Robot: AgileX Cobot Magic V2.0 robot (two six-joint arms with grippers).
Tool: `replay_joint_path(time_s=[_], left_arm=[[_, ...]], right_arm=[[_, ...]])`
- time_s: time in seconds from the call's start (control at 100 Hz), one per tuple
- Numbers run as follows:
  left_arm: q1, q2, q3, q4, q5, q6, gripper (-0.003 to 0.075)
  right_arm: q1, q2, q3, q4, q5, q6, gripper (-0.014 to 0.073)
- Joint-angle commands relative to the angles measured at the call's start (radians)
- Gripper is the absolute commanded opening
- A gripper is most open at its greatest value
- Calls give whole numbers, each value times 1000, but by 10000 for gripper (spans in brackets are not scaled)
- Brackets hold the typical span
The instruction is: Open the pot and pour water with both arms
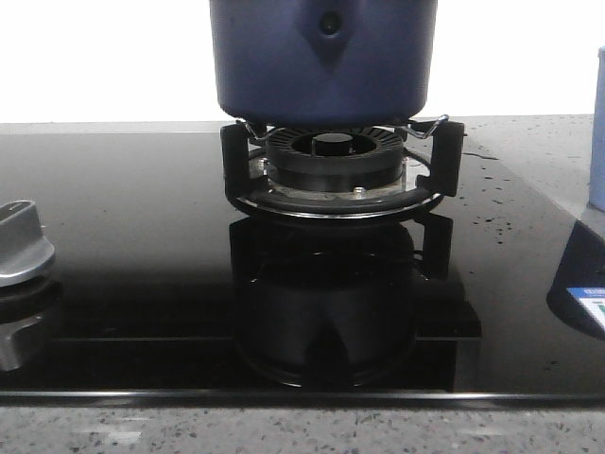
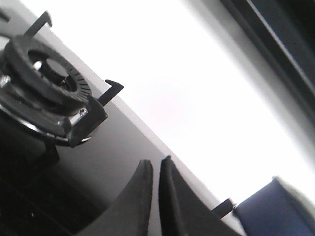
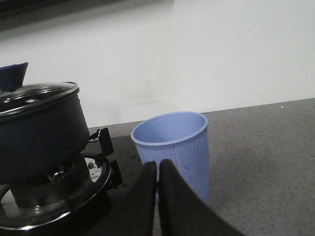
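The dark navy pot (image 1: 323,59) sits on the burner's black grate (image 1: 340,165) at the back middle of the front view, its shield-shaped bracket facing me. In the right wrist view the pot (image 3: 39,132) carries a glass lid (image 3: 34,94) with a steel rim. My right gripper (image 3: 158,164) is shut and empty, just in front of a pale blue ribbed cup (image 3: 172,147) that stands right of the pot. My left gripper (image 2: 156,164) is shut and empty over the black hob; a corner of the pot (image 2: 275,211) shows beside it. Neither gripper shows in the front view.
A second, bare burner (image 2: 44,83) with grate prongs shows in the left wrist view. A silver knob (image 1: 19,241) sits at the hob's left. The cup's edge (image 1: 597,142) shows at far right on the speckled counter (image 1: 529,142). A white wall stands behind.
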Motion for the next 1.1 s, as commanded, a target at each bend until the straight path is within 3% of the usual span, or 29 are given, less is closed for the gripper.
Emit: replay_joint_path(time_s=[0.0, 0.15, 0.24, 0.46, 0.67, 0.76, 0.96, 1.09], left_arm=[[2, -3, 43, -73, -36, -2, -20], [2, -3, 42, -83, -13, -2, -20], [2, -3, 37, -55, 37, -2, -20], [2, 2, -66, 191, 225, 23, -20], [2, 103, -242, 226, 339, 349, -6], [2, 184, -312, 225, 420, 482, 67], [-45, 339, -406, 137, 415, 705, 381], [-127, 442, -466, 87, 402, 834, 439]], right_arm=[[0, 36, -66, -21, -24, -2, 24], [0, 75, -87, -21, -19, -2, 292], [0, 90, -88, -21, -17, -2, 381], [0, 92, -89, -21, -17, -2, 386], [0, 92, -89, -21, -17, -2, 386], [0, 92, -89, -21, -17, -2, 386], [0, 92, -116, -26, 27, -2, 386], [0, 92, -140, -37, 58, -2, 386]])
